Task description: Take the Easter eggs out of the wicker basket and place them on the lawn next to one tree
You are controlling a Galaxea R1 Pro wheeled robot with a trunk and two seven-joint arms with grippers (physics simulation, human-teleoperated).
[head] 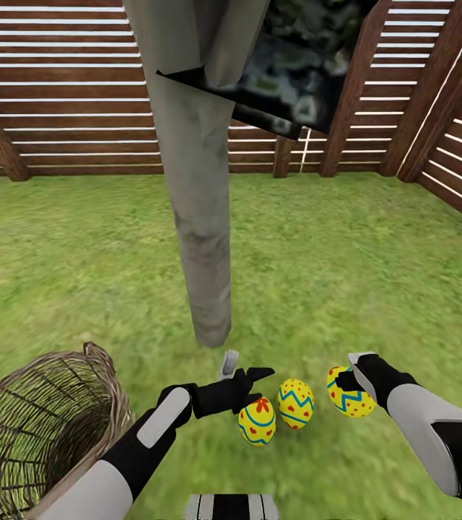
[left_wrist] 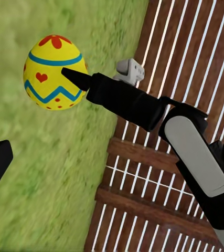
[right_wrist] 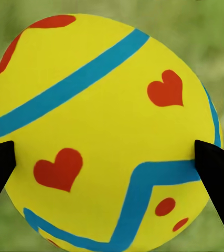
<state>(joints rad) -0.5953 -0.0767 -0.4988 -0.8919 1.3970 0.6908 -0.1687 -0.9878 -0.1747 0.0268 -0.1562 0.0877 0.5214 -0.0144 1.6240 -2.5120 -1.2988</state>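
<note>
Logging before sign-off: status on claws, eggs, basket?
Left claw open, empty. Right claw shut on third egg, low by the tree. Two eggs on the lawn. Wicker basket empty. Nothing in the way.

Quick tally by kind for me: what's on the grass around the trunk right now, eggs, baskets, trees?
Yellow painted Easter eggs with blue zigzags and red marks: 3
Brown-grey open-woven wicker basket: 1
Pale grey-beige tree trunk: 1
Total: 5
</note>
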